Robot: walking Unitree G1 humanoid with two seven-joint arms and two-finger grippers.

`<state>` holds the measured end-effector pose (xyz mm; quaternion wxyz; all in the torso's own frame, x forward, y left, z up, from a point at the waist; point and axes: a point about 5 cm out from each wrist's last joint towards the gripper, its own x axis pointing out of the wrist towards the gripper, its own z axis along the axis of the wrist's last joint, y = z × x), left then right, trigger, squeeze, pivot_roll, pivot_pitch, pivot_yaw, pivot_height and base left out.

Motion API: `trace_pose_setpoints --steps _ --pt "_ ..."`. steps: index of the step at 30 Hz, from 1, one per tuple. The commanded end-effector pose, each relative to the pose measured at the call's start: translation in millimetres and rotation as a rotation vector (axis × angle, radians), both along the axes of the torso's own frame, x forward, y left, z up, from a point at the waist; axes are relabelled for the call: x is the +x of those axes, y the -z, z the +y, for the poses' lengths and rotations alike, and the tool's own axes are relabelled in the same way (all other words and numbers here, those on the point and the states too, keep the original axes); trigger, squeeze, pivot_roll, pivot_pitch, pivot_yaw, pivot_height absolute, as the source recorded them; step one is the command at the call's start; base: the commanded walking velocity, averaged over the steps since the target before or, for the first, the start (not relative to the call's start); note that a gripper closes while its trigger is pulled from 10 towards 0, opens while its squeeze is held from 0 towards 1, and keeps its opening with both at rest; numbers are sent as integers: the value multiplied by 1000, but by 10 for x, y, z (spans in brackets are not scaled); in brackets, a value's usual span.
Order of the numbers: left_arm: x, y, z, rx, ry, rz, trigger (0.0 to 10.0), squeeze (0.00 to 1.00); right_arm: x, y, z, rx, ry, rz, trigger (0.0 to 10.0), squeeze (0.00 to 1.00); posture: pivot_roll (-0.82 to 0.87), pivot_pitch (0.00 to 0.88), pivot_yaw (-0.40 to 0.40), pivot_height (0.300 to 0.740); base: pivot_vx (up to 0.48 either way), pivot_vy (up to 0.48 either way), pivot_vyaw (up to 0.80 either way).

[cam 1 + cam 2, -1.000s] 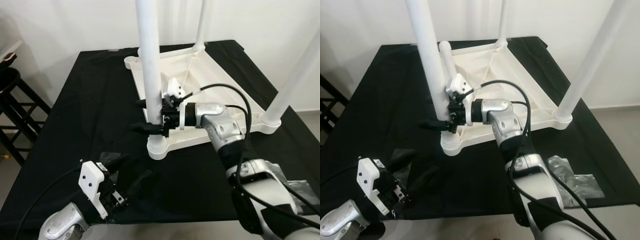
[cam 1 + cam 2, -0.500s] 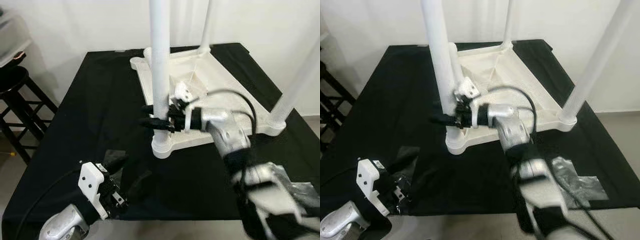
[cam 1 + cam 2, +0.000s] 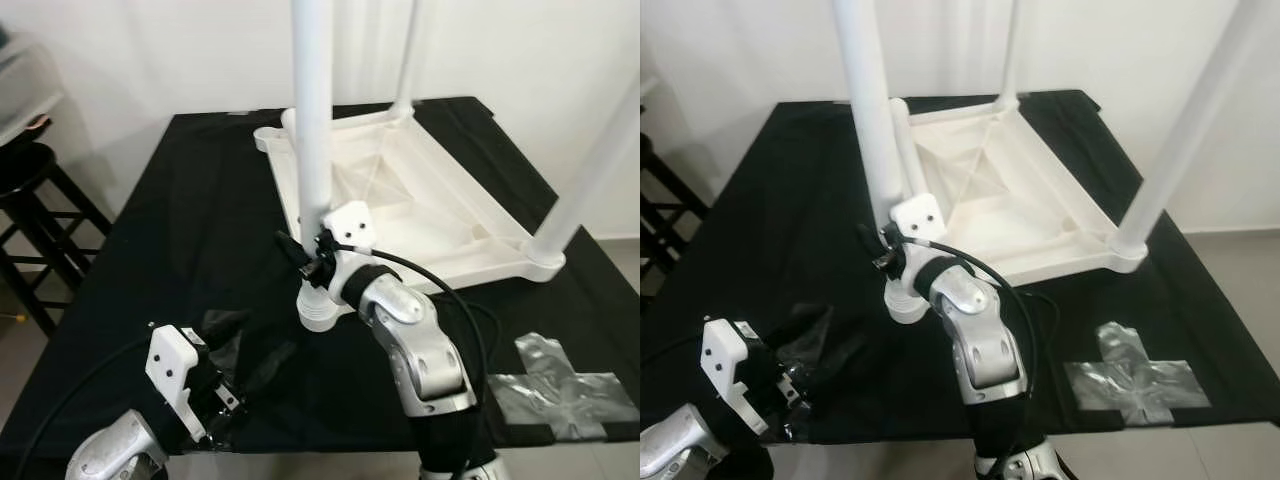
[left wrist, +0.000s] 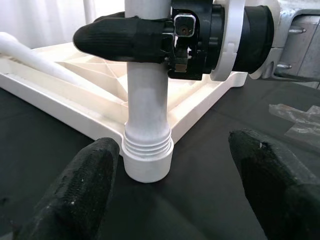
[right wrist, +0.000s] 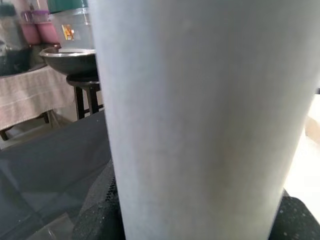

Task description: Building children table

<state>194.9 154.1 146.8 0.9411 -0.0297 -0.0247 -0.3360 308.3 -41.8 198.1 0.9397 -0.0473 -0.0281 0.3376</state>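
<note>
The white children's table (image 3: 420, 205) lies upside down on a black cloth. Three white legs stand up from its corners. The near-left leg (image 3: 313, 150) sits in its threaded corner socket (image 4: 148, 155). My right gripper (image 3: 297, 252) is shut on that leg just above the socket, its black fingers (image 4: 125, 37) wrapped round the tube. The leg (image 5: 200, 120) lies close against the right wrist camera. My left gripper (image 3: 255, 345) hovers low near the front edge, open, its fingers (image 4: 90, 185) spread to either side of the socket and apart from it. A loose white tube (image 3: 905, 145) lies along the tabletop's left rim.
A black stool (image 3: 30, 200) stands to the left of the cloth-covered table (image 3: 180, 200). A patch of grey tape or foil (image 3: 565, 375) lies on the cloth at the near right. The right leg (image 3: 590, 170) and far leg (image 3: 405, 60) rise high. A white wall stands behind.
My right forearm has swung from the leg's right side round to its near side, still clamped on the leg. The head view has shifted a little. My left gripper has barely moved.
</note>
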Motion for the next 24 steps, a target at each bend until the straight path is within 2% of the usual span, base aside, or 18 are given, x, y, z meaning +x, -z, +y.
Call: trace_pose_setpoints --steps 1,2,3,4,5,8,10,11,12,13,15,19,21,24 --pt "0 30 21 12 -11 15 10000 0 16 214 23 -43 -40 143 10000 471 -33 115 36 740 0 0 0" --pt "2 30 20 12 -16 13 10000 0 -2 178 47 -28 -61 155 10000 471 -33 115 36 740 0 0 0" --pt "4 29 15 12 -18 12 10000 0 -9 121 86 -20 -155 147 10000 1000 -30 114 31 740 0 0 0" --pt "6 29 12 11 -18 12 10000 0 -16 83 109 -18 -221 140 10000 1000 -30 114 31 740 0 0 0" --pt "6 29 12 11 -18 12 10000 0 -16 83 109 -18 -221 140 10000 1000 -30 114 31 740 0 0 0" --pt "10 35 -1 7 -13 13 10000 0 166 -116 36 -7 -395 40 10000 1000 -29 106 26 740 0 0 0" --pt "10 35 -1 7 -13 13 10000 0 166 -116 36 -7 -395 40 10000 1000 -29 106 26 740 0 0 0" --pt "12 36 -5 6 -12 13 10000 0 211 -148 9 -6 -435 27 10000 1000 -27 106 26 740 0 0 0" --pt "11 39 -10 5 -11 13 10000 0 334 -152 -49 -26 -490 45 10000 0 -11 103 21 740 0 0 0" --pt "11 39 -10 5 -11 13 10000 0 334 -152 -49 -26 -490 45 10000 0 -11 103 21 740 0 0 0" --pt "8 41 -16 4 -13 13 10000 0 487 -169 -143 -41 -547 77 10000 0 -4 102 18 740 0 0 0" --pt "3 41 -17 3 -16 13 10000 0 541 -160 -193 -51 -597 118 10000 0 -1 102 18 740 0 0 0" --pt "-4 39 -18 3 -18 13 10000 0 566 -112 -228 -89 -641 159 10000 0 6 105 18 740 0 0 0" --pt "-14 38 -18 2 -19 15 10000 0 623 -110 -230 -78 -607 168 10000 0 11 108 20 740 0 0 0"
